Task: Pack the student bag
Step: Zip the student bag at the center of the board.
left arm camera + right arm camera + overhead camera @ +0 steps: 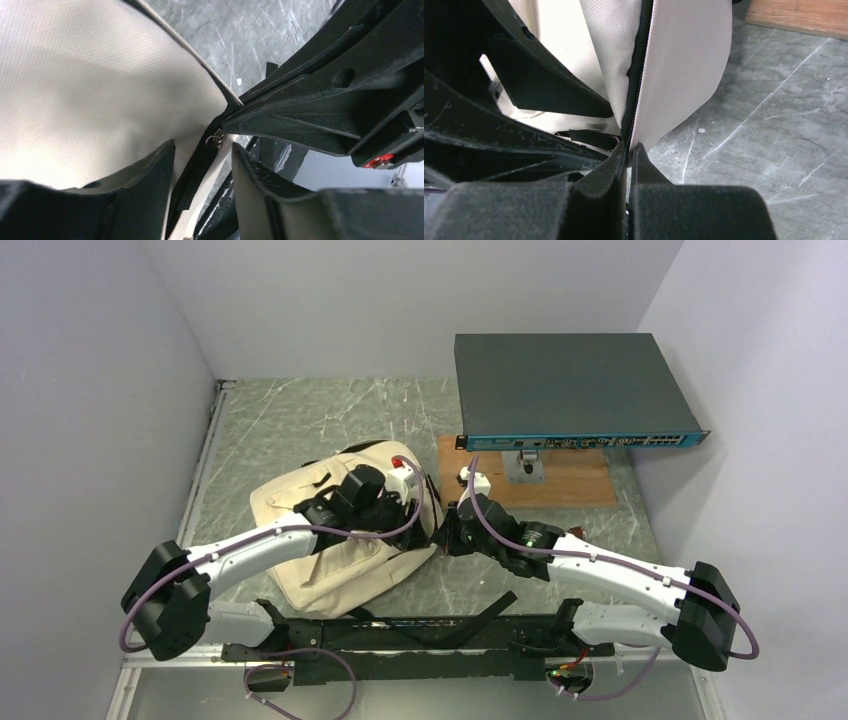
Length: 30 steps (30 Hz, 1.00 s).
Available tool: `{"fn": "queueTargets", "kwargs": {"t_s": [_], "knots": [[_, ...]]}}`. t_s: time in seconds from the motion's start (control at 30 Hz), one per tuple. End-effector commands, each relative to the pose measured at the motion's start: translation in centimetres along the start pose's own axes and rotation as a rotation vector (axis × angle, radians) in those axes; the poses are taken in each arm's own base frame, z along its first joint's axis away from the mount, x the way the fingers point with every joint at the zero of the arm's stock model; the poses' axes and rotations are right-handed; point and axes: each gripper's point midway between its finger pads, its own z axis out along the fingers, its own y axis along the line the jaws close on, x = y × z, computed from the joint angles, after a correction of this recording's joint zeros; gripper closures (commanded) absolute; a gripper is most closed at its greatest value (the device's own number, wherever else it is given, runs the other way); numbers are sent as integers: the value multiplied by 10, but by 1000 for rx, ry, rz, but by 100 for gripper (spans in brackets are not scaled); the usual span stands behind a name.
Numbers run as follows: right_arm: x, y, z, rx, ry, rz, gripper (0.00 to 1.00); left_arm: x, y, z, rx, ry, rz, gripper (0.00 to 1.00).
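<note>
The student bag (345,575) lies under both wrists, its zip seam (636,75) pinched at the tips of the closed right gripper (628,147), so the open left gripper (202,147) should close squarely on the zipper pull (216,139) between its fingertips

My top camera is looking down from behind over the whole worktop (300,430); both wrist cameras are staring close-up at the zipper (216,139) of the student bag (330,575).

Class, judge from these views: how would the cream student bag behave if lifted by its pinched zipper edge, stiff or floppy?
Probably floppy: the student bag lies slumped and creased, and its fabric folds where the right gripper pinches it. Likely to sag from that edge rather than lift flat.
</note>
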Motion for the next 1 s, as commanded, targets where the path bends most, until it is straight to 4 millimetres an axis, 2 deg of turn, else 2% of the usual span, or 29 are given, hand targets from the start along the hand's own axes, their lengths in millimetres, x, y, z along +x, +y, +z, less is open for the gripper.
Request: {"fn": "queueTargets", "kwargs": {"t_s": [0.0, 0.07, 0.2, 0.37, 0.57, 0.63, 0.77, 0.83, 0.97], "knots": [[-15, 14, -6, -66, -49, -14, 100, -8, -34, -2, 227, 18, 58, 54], [-17, 13, -8, -61, -55, -19, 100, 0, -39, -3, 265, 24, 35, 57], [-20, 14, -10, -64, -64, -23, 100, 13, -35, -6, 255, 43, 12, 64], [-20, 13, -11, -65, -62, -29, 100, 16, -28, -9, 229, 22, 3, 75], [-19, 14, -11, -67, -57, -35, 100, 18, -19, -13, 208, 7, -10, 80], [-19, 14, -11, -69, -55, -36, 100, 20, -17, -14, 209, 15, -19, 85], [-20, 15, -10, -69, -57, -46, 100, 25, -10, -16, 203, 21, -38, 90], [-19, 13, -9, -56, -51, -50, 100, 27, -4, -17, 181, 20, -51, 99], [-20, 1, -5, 10, -60, -48, 100, 33, 9, -20, 102, 38, -81, 100]]}}
